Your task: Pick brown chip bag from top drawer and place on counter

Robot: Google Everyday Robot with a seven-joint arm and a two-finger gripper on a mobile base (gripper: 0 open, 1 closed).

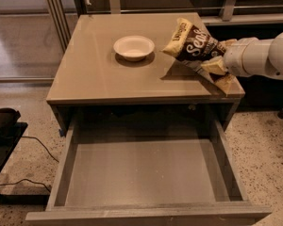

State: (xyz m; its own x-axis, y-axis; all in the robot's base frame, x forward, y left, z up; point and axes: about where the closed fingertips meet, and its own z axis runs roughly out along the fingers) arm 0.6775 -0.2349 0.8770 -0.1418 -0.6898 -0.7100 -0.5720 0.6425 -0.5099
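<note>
The brown chip bag (194, 45) with white script lettering and pale yellow ends is being let go, tilted, at the right part of the counter (99, 65). My gripper (218, 68) reaches in from the right on a white arm and is opening at the bag's right end. The bag's shadow falls on the counter below it; I cannot tell whether its lower edge touches the surface. The top drawer (146, 173) stands pulled fully open below the counter, with nothing in it.
A white bowl (134, 47) sits on the counter left of the bag. A black object with cables (2, 126) lies on the speckled floor at the left. A glass partition and shelving stand behind the cabinet.
</note>
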